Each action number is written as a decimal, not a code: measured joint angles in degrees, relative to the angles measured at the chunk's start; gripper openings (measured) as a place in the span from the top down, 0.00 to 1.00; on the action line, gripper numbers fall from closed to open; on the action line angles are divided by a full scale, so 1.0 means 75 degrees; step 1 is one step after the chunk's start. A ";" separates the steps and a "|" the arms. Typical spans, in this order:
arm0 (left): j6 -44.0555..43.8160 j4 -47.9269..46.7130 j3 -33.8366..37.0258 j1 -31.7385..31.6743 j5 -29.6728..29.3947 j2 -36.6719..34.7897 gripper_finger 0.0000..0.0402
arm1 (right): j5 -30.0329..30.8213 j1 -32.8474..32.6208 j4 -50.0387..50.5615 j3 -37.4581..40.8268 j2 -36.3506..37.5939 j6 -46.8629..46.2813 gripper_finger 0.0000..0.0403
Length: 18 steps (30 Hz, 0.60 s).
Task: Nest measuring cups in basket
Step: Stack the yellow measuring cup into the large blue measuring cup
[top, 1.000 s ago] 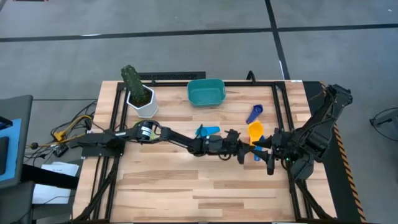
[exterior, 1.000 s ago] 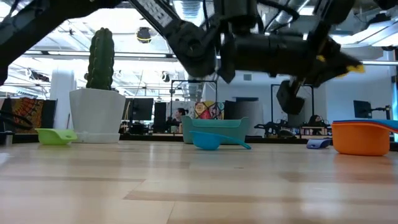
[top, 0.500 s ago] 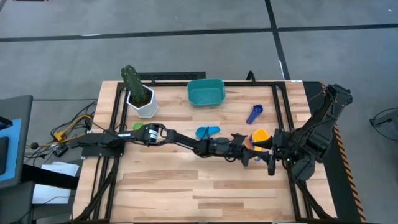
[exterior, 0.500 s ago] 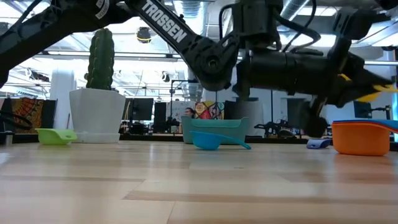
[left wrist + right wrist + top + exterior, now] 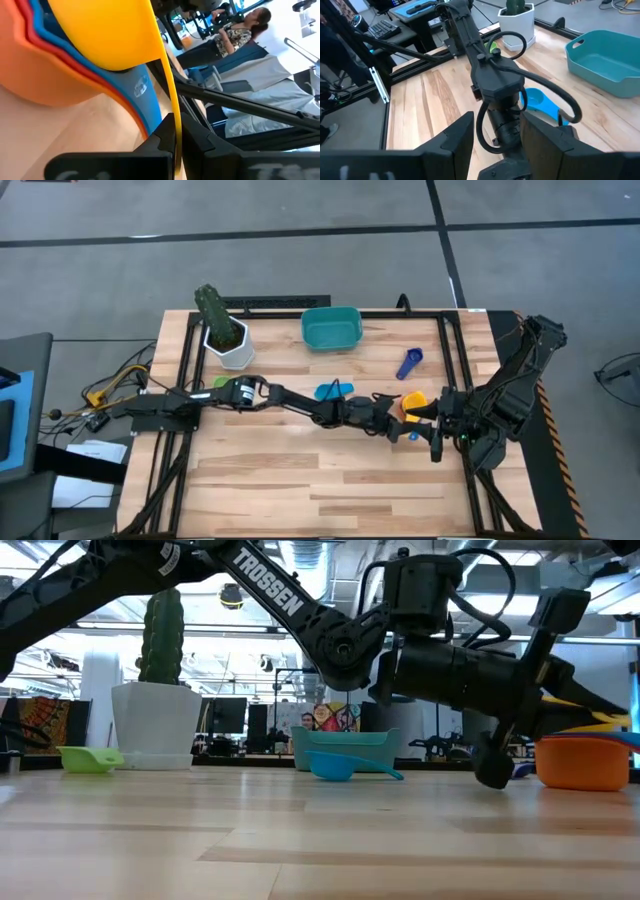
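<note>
Left wrist view shows the left end effector [image 5: 172, 142] pinching the yellow cup [image 5: 107, 30] by its flat handle, seating it in the orange-red-blue cup stack [image 5: 412, 402] on the surface [image 5: 300, 470]. Just beside it, the right end effector [image 5: 432, 427] hangs with fingers spread. Farther back sit a light blue cup [image 5: 330, 391], a dark blue cup [image 5: 409, 363] and the basket [image 5: 331, 328].
</note>
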<state>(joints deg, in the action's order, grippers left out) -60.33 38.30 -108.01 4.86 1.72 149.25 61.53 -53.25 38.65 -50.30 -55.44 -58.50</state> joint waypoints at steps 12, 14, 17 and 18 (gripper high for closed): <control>-0.0304 0.0236 0.0001 -0.0015 0.0146 -0.0003 0.81 | -0.0026 0.0001 0.0019 0.0000 0.0000 0.0004 0.55; -0.0302 0.0277 0.0000 -0.0015 0.0231 -0.0003 0.75 | -0.0028 0.0002 0.0020 0.0000 0.0000 0.0004 0.55; -0.0213 0.0270 0.0000 -0.0035 0.0681 -0.0003 0.66 | -0.0063 0.0000 0.0080 0.0000 0.0000 0.0007 0.54; -0.0213 0.0306 0.0000 -0.0046 0.0922 -0.0003 0.63 | -0.0080 0.0002 0.0169 0.0000 0.0000 -0.0002 0.54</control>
<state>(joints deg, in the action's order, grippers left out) -61.93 40.59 -108.01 4.52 8.63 149.23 60.93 -53.24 39.92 -50.30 -55.44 -58.51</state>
